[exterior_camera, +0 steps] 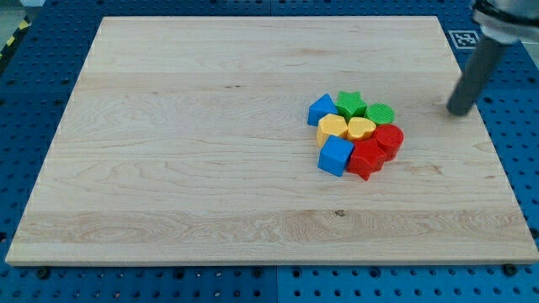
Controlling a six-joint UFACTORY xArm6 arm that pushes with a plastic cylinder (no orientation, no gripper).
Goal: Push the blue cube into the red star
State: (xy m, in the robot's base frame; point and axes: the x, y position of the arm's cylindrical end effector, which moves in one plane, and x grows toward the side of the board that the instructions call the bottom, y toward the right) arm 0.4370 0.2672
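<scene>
The blue cube [335, 156] sits on the wooden board [168, 151], at the lower left of a tight cluster of blocks. Its right side touches the red star [365, 159]. My tip [459, 110] is at the end of the dark rod near the board's right edge. It stands well to the right of the cluster and a little above it, apart from every block.
The cluster also holds a blue triangular block [321, 109], a green star [350, 103], a green round block [379, 114], a yellow block [332, 128], a yellow heart [361, 129] and a red round block [388, 139]. A blue pegboard [34, 101] surrounds the board.
</scene>
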